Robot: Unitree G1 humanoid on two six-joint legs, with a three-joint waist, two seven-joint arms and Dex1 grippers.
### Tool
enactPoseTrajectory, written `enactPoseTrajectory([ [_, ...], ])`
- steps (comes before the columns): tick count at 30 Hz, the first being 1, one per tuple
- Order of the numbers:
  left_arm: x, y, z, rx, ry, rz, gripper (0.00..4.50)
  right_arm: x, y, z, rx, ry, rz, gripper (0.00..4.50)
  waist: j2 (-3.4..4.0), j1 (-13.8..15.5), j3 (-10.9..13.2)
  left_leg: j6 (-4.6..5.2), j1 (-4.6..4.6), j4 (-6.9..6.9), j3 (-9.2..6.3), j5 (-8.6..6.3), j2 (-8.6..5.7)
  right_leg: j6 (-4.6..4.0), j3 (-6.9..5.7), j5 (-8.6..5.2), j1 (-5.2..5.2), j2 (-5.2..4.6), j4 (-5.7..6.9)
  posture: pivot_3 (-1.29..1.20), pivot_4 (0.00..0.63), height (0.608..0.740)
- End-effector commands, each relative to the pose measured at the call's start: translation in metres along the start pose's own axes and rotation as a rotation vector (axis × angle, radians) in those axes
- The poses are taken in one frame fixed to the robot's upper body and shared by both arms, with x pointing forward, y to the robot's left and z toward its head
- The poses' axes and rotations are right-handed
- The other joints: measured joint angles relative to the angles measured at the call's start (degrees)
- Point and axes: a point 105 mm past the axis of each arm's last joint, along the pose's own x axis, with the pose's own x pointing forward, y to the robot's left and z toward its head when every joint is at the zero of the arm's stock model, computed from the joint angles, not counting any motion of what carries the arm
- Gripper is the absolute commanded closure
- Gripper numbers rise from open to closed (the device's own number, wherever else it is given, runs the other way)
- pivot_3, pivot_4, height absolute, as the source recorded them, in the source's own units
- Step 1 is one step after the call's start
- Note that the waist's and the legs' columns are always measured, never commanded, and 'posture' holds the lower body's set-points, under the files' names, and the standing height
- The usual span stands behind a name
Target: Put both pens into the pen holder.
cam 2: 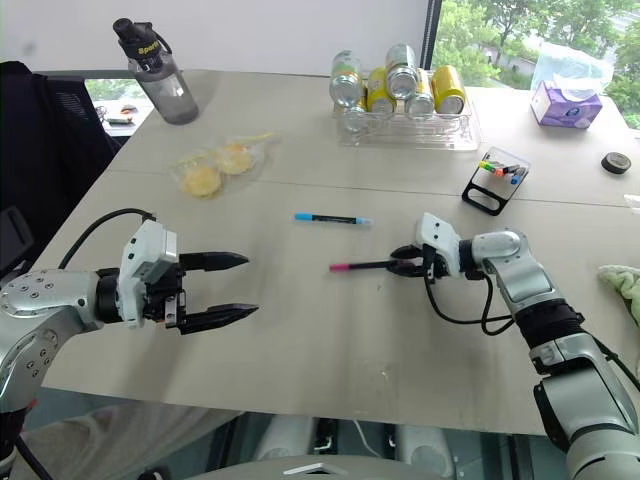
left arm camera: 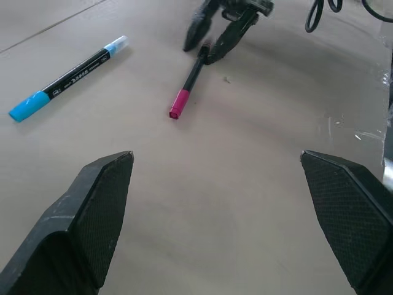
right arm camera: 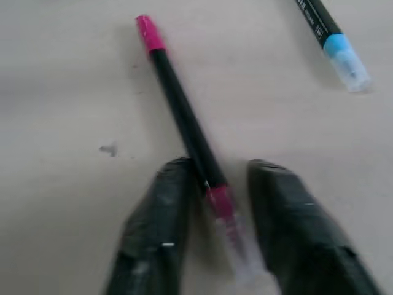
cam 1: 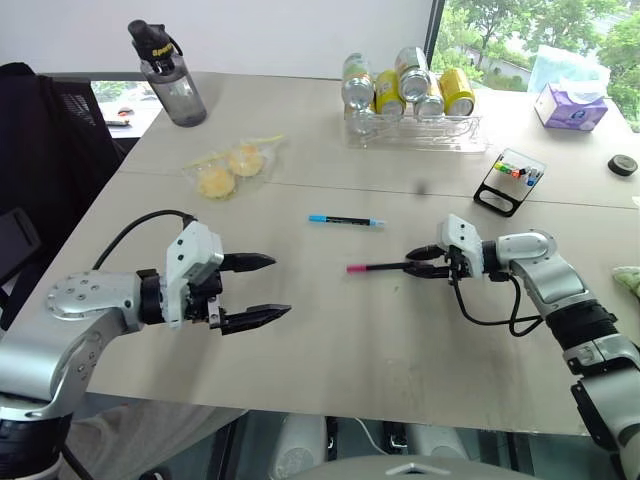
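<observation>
The pink-ended pen [cam 1: 380,267] lies on the table with its right end between the fingers of my right gripper [cam 1: 415,262]. In the right wrist view the fingers [right arm camera: 156,209] sit close on both sides of that pen [right arm camera: 181,110], not yet gripping its end. The blue-ended pen [cam 1: 345,219] lies loose a little farther back, near the table's middle. The pen holder [cam 1: 510,182], black with coloured caps inside, stands behind my right arm. My left gripper [cam 1: 270,288] hovers wide open at the front left, pointing toward the pens and holding nothing.
A clear tray [cam 1: 415,138] of cans stands at the back centre. At the back left are a dark water bottle [cam 1: 170,75] and a plastic bag of pastries [cam 1: 230,165]. A tissue box [cam 1: 570,105] and a small black disc [cam 1: 622,165] are at the far right.
</observation>
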Motion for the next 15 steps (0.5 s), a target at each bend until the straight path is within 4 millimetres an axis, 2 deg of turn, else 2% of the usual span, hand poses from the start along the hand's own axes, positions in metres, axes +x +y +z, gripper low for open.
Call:
enactPoseTrajectory([
  [1, 0.003, 0.001, 0.017, -0.012, -0.121, 0.005, 0.0, -0.007, 0.005, 0.003, -0.008, -0.021, -0.003, 4.47, 0.0, 0.09, 0.0, 0.0, -0.01, 0.01, 0.0, 0.0, 0.0, 0.0, 0.0, 0.0, 0.0, -0.01, 0.0, 0.0, 0.15, 0.739],
  [4, 0.011, 0.006, 0.023, -0.058, -0.205, 0.02, 0.0, -0.009, 0.006, 0.016, 0.012, -0.099, -0.03, 4.48, -0.01, 0.03, 0.0, 0.0, -0.09, 0.08, -0.08, 0.0, 0.0, 0.0, -0.08, 0.0, -0.01, -0.01, 0.0, 0.0, 0.15, 0.739],
  [8, 0.022, 0.023, 0.038, -0.185, -0.416, 0.109, 0.0, -0.013, 0.007, 0.054, 0.121, -0.311, -0.09, 4.48, 0.01, -0.06, 0.01, 0.0, -0.15, 0.09, -0.15, 0.0, 0.01, 0.01, -0.13, 0.01, -0.01, -0.02, 0.0, 0.0, 0.15, 0.739],
  [15, 0.033, 0.046, 0.064, -0.46, -0.74, 0.18, 0.0, -0.013, 0.028, 0.093, 0.232, -0.508, -0.083, 4.48, -0.02, 0.08, -0.01, 0.0, -0.23, 0.26, -0.31, 0.0, 0.0, 0.02, -0.23, 0.03, 0.01, -0.03, 0.07, 0.0, 0.15, 0.739],
])
